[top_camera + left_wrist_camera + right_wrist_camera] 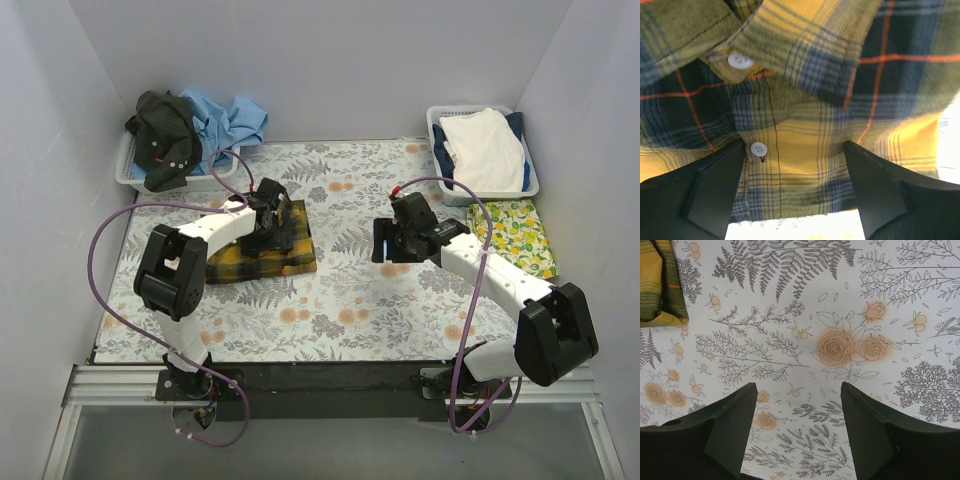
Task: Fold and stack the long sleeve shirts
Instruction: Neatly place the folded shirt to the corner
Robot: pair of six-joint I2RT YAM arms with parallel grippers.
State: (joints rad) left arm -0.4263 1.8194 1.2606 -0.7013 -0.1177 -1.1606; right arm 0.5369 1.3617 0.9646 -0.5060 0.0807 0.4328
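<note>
Looking down, we see the left gripper spread wide over the folded plaid flannel shirt, left of centre on the floral table cover. It grips nothing, and we cannot tell contact. Our right gripper hangs wide open right of centre above the cover, holding nothing.

The yellow-and-black plaid shirt fills the view, one white button at the edge of its collar and a second button below the collar, between the widely spread fingers of the left gripper
</note>
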